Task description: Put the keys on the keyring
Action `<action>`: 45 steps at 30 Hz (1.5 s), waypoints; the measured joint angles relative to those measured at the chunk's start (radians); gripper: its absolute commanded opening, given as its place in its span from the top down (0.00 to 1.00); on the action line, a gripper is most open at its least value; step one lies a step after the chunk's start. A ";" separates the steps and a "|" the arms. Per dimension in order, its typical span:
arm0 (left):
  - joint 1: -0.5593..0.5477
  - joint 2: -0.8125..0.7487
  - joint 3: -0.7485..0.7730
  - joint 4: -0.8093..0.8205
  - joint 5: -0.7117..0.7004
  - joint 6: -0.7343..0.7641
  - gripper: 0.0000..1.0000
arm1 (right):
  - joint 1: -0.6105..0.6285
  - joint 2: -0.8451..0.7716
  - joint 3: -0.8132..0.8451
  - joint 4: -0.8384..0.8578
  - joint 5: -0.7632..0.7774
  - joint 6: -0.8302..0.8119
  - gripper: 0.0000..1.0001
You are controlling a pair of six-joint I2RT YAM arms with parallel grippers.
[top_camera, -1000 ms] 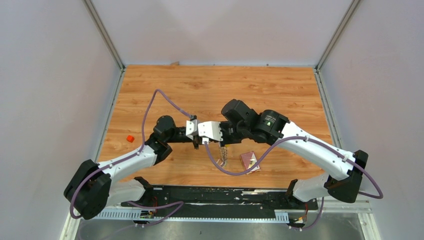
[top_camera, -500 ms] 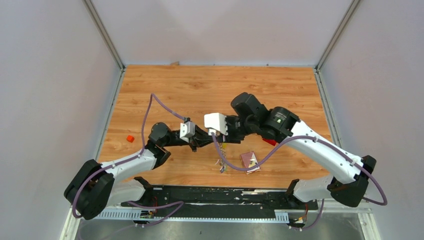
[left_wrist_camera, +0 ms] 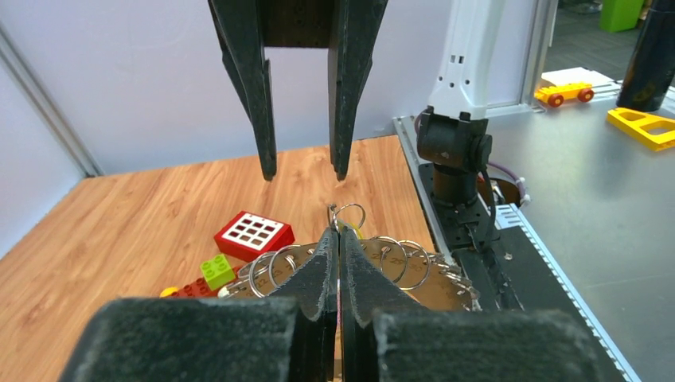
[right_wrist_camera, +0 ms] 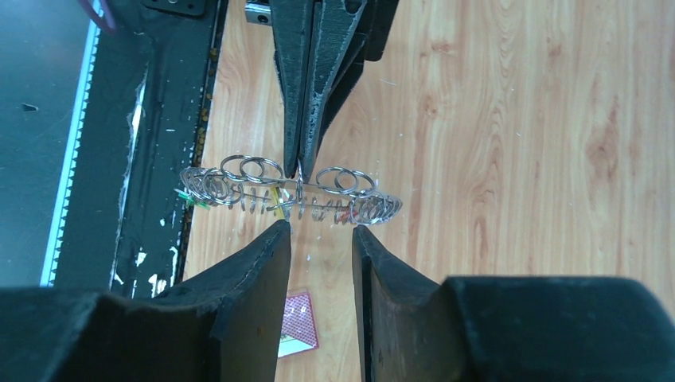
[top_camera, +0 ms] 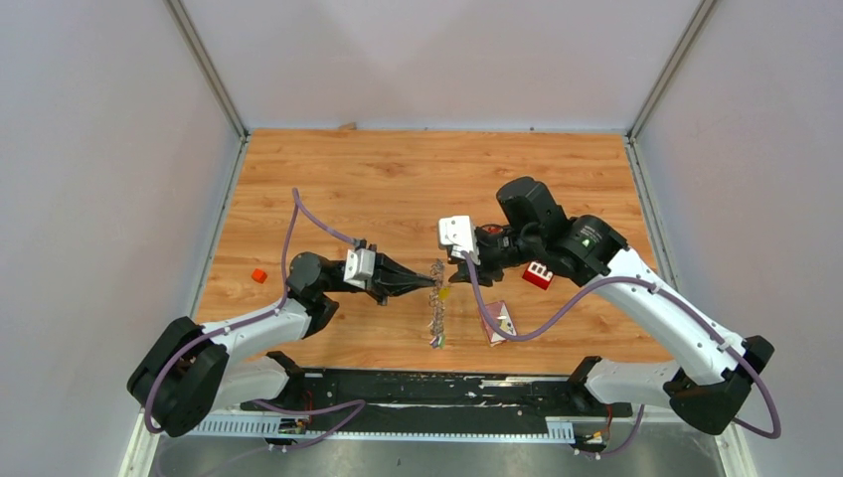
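1. The left pincer [top_camera: 427, 285] is clamping its two black fingers together on the keyring [top_camera: 435, 303]. The keyring is hanging edge-on from the fingertips over the front middle of the desk [top_camera: 398, 179]. I cannot tell whether its lower edge is touching the wood.
2. The right pincer [top_camera: 464, 266] is standing with its fingers apart and gripping nothing. A second ago it was closed and pressed up against the left one at the ring, and it has since opened and moved up.
3. The ring is now dangling from the left pincer alone.
4. The right arm's movement is exposing a red block [top_camera: 538, 275] with a grid of white buttons, which was hidden before.
5. Seen from the right wrist, the ring is showing as a wire hoop strung with many thin silvery loops. Keys [right_wrist_camera: 276, 200] with yellow, green and red tags are sitting among the loops.
6. A card [top_camera: 497, 320] with a red patterned back is lying flat on the wood-grain desk, just right of the ring.
7. A small orange cube [top_camera: 258, 275] is sitting well apart on the left.
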 measured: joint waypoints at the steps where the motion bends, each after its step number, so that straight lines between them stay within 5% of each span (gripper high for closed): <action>1: 0.000 0.000 0.000 0.007 0.005 -0.003 1.00 | 0.000 0.001 -0.006 0.003 -0.014 -0.001 0.65; 29: -0.001 0.000 0.000 0.043 0.038 -0.039 1.00 | 0.000 0.022 -0.074 0.085 -0.113 -0.010 0.68; 40: -0.001 0.000 0.000 0.042 0.038 -0.039 1.00 | 0.016 0.035 -0.074 0.089 -0.116 -0.010 0.79; 45: -0.001 0.000 0.000 0.042 0.037 -0.039 1.00 | 0.016 0.035 -0.083 0.088 -0.129 -0.018 0.92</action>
